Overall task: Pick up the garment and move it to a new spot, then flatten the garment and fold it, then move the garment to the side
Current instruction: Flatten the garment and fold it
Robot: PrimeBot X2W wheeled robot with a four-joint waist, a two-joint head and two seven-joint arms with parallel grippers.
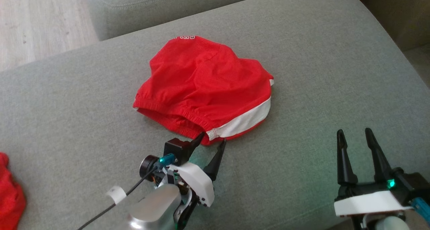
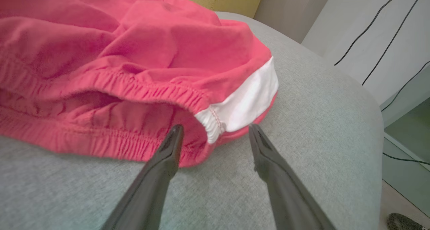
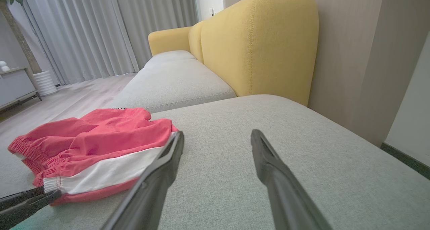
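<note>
So the garment (image 1: 205, 88), red shorts with a white side stripe, is lying crumpled in the middle of the grey sofa cushion (image 1: 319, 55), elastic waistband facing the robot and gaping a bit. The left claw (image 1: 213, 137) is right down at the near corner of that waistband with its fingers spread apart. In the left wrist view the white stripe end (image 2: 242, 102) sits between the two tips. One finger (image 2: 168, 152) overlaps the lower red hem and the other is just beside the stripe. It's not clamped on anything, and I can't tell if the tips actually touch the cloth.

The right claw (image 1: 354, 131) is also wide apart with nothing in it, over bare cushion well off to the right of the shorts, fingers pointing away from the robot. From its wrist cam you see the shorts (image 3: 94, 146) off to the left and a yellow sofa back (image 3: 258, 45) behind.

There's another bit of red cloth (image 1: 10, 193) at the far left edge of the cushion
</note>
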